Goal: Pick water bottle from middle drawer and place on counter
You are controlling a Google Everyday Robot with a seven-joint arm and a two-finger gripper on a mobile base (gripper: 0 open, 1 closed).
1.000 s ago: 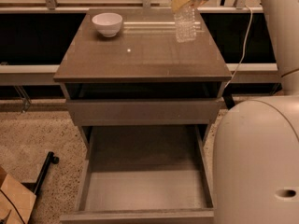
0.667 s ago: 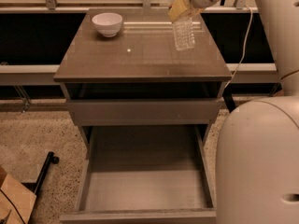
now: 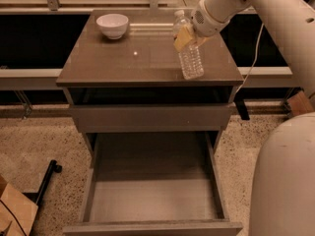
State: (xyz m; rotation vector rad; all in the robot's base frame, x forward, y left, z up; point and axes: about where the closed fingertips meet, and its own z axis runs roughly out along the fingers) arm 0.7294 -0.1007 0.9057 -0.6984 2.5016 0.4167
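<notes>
The water bottle (image 3: 191,62), clear and ribbed, hangs nearly upright over the right front part of the counter (image 3: 123,58). Its base is at or just above the counter top; I cannot tell whether it touches. My gripper (image 3: 185,37), with yellowish pads, is shut on the bottle's upper part, coming in from the upper right. The bottle's cap (image 3: 180,14) shows just behind the fingers. Below, the middle drawer (image 3: 152,191) is pulled wide open and its pale floor is bare.
A white bowl (image 3: 112,24) stands at the counter's back left. A shut plain drawer front (image 3: 147,117) sits under the counter top. My pale arm (image 3: 266,9) crosses the upper right and my body (image 3: 288,181) fills the lower right. A cardboard box (image 3: 15,210) is on the floor at left.
The gripper has carried the bottle from the back right of the counter towards its right front edge and lower. The bowl and the drawer have not moved.
</notes>
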